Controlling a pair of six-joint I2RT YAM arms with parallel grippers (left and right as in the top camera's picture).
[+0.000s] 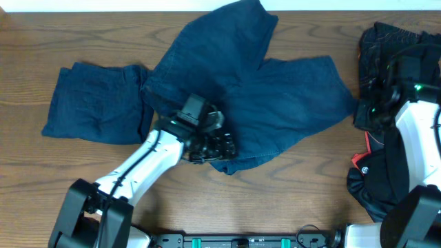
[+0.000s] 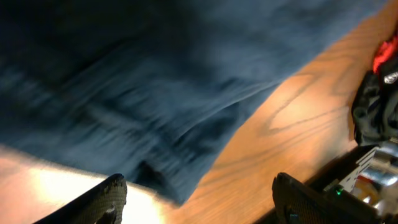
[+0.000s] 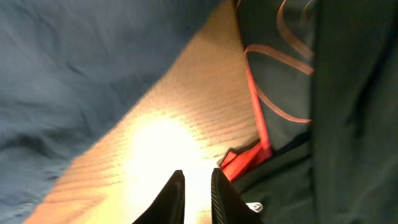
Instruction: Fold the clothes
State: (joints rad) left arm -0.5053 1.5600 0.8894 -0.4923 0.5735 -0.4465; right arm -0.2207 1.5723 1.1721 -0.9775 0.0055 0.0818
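Note:
A large dark blue garment (image 1: 275,103) lies spread out across the middle of the table. My left gripper (image 1: 220,146) hovers over its near hem, and in the left wrist view the jaws (image 2: 199,196) are wide open with the blue hem (image 2: 161,124) between them and nothing gripped. A folded blue garment (image 1: 96,103) lies at the left. My right gripper (image 1: 364,116) sits between the blue garment's right edge and the black clothes. In the right wrist view its fingers (image 3: 198,193) are closed together over bare wood, empty.
A pile of black clothes with red trim (image 1: 396,41) lies at the far right, with more of it at the near right (image 1: 368,186) and in the right wrist view (image 3: 311,93). The table's near edge has a black rail (image 1: 241,241).

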